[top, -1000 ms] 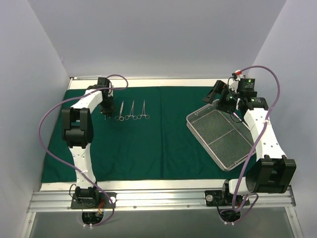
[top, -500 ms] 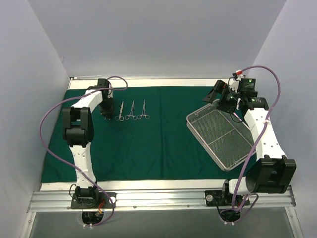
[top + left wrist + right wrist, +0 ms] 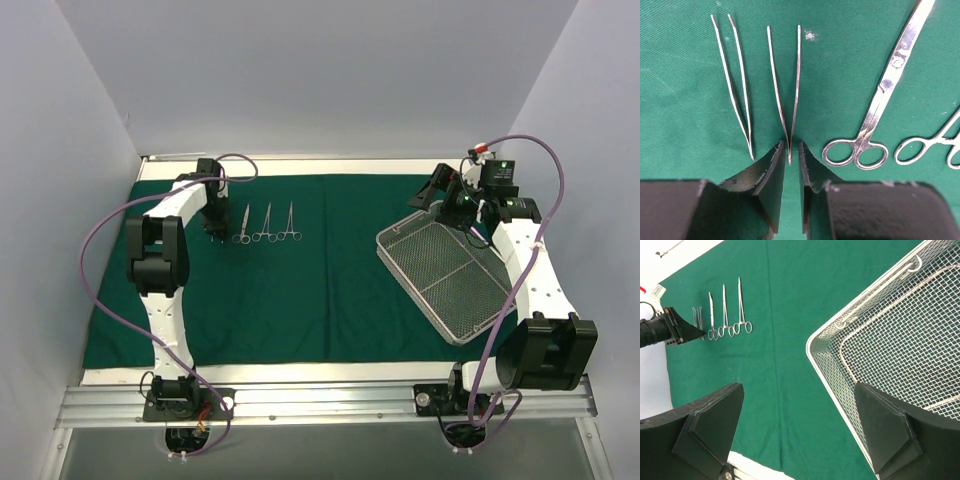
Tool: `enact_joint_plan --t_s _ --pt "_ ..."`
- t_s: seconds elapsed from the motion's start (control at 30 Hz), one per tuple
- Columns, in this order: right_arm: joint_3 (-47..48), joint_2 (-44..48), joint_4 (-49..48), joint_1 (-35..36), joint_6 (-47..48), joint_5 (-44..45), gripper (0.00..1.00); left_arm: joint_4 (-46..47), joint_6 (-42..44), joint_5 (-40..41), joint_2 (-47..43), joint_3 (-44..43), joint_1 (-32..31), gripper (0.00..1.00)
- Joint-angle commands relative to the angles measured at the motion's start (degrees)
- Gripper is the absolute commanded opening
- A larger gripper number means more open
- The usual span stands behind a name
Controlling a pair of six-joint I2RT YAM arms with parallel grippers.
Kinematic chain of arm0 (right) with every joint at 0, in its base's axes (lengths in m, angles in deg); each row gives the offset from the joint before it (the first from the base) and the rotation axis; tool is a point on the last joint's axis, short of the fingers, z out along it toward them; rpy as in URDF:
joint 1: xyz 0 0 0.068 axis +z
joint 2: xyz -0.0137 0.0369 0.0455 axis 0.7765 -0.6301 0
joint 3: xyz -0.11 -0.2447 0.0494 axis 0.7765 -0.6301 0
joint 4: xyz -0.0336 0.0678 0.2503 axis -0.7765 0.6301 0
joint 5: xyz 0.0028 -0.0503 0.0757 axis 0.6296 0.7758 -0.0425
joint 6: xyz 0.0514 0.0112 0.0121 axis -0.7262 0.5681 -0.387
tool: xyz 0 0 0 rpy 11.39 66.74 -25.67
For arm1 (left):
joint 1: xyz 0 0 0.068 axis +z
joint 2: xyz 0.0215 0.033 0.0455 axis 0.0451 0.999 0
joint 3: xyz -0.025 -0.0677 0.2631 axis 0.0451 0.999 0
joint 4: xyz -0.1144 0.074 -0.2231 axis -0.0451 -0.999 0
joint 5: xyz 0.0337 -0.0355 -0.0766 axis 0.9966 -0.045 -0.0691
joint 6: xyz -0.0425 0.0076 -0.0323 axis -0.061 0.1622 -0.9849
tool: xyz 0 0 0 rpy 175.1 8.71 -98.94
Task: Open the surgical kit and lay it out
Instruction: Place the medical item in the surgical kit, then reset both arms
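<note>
The dark green drape [image 3: 320, 290] lies spread flat on the table. The silver wire-mesh tray [image 3: 450, 275] sits empty on its right part, also seen in the right wrist view [image 3: 900, 340]. Scissors [image 3: 243, 224] and two clamps [image 3: 265, 223] lie in a row at the far left. Two tweezers [image 3: 735, 80] [image 3: 787, 85] lie on the cloth left of the scissors [image 3: 885, 90]. My left gripper [image 3: 791, 150] is low over the cloth, jaws narrowly apart on either side of the right tweezers' joined end, not pinching it. My right gripper [image 3: 799, 386] is wide open and empty above the tray's far-left corner.
The white table edge [image 3: 300, 372] runs along the drape's near side. Walls stand close on the left, right and back. The left gripper [image 3: 685, 330] and the instrument row [image 3: 725, 310] show at the far left in the right wrist view.
The left arm has shifted very slightly at the tweezers. The right arm, tray and other instruments have not visibly moved.
</note>
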Motion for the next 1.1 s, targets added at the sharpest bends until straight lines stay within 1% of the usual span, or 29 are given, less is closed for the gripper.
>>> enact_joint_plan --t_s 0.0,0.07,0.33,0.4,0.47,0.5,0.53,0.57,0.6,0.67,0.77,0.83,0.9,0.93,1.0,1.03,1.07 --pt "-0.42 1.50 -1.30 -0.42 -0.36 -1.18 1.00 -1.70 0.25 0.17 -0.44 -2.53 0.69 0.26" --pt "-0.68 1.59 -1.57 -0.42 -0.45 -1.18 1.00 -2.23 0.08 0.53 -1.14 -2.53 0.78 0.27" --pt "-0.78 1.77 -1.57 -0.34 -1.06 0.83 1.00 -6.09 -2.82 1.49 -7.73 -4.55 1.04 0.36" --pt "-0.69 1.59 -0.17 -0.34 -0.89 4.34 1.00 -6.18 -3.26 0.36 -10.80 -4.73 1.04 0.39" --pt "-0.42 0.10 3.52 -0.34 -0.45 8.02 1.00 -6.36 -4.58 -1.13 -13.18 -4.56 1.04 0.45" --pt "-0.60 -0.25 4.49 -0.16 -0.19 8.74 1.00 -6.10 -4.93 -4.28 -15.71 -4.29 1.04 0.47" --pt "-0.77 -0.78 6.24 -0.16 0.08 9.79 1.00 -5.57 -5.46 -5.96 -16.87 -4.03 1.04 0.51" --pt "-0.95 -0.52 6.69 0.01 0.26 12.24 1.00 -5.31 -5.81 -7.19 -19.06 -3.77 0.78 0.81" --pt "-1.30 -0.08 6.70 0.10 0.34 13.14 1.00 -5.04 -5.99 -9.47 -19.95 -3.68 0.60 0.94" --pt "-1.65 2.11 6.61 0.37 0.35 15.33 1.00 -4.25 -6.69 -12.64 -22.58 -3.50 0.34 0.94" --pt "-1.65 4.66 7.13 1.33 -0.53 18.76 1.00 -1.53 -9.58 -19.05 -26.79 -0.70 -0.01 0.94" --pt "-2.18 5.98 7.13 3.08 -1.93 21.13 1.00 2.14 -12.04 -24.58 -29.43 4.21 -0.28 0.94" --pt "-3.32 6.34 7.13 6.07 -3.51 23.33 1.00 5.05 -13.63 -28.02 -33.22 8.17 -0.37 0.94" --pt "-3.76 6.77 7.13 8.60 -3.78 25.17 1.00 7.07 -15.03 -30.04 -34.27 11.76 -0.45 0.94" --pt "-6.13 7.30 7.05 10.90 -4.05 26.24 1.00 9.01 -16.44 -33.29 -36.91 15.38 -0.45 0.94" --pt "-7.35 7.91 6.61 11.70 -4.22 25.63 1.00 11.46 -18.02 -34.79 -37.70 19.05 -0.45 0.94" --pt "-10.50 8.44 6.17 13.01 -4.23 24.75 1.00 13.22 -19.42 -38.81 -39.54 21.18 -0.45 0.94"
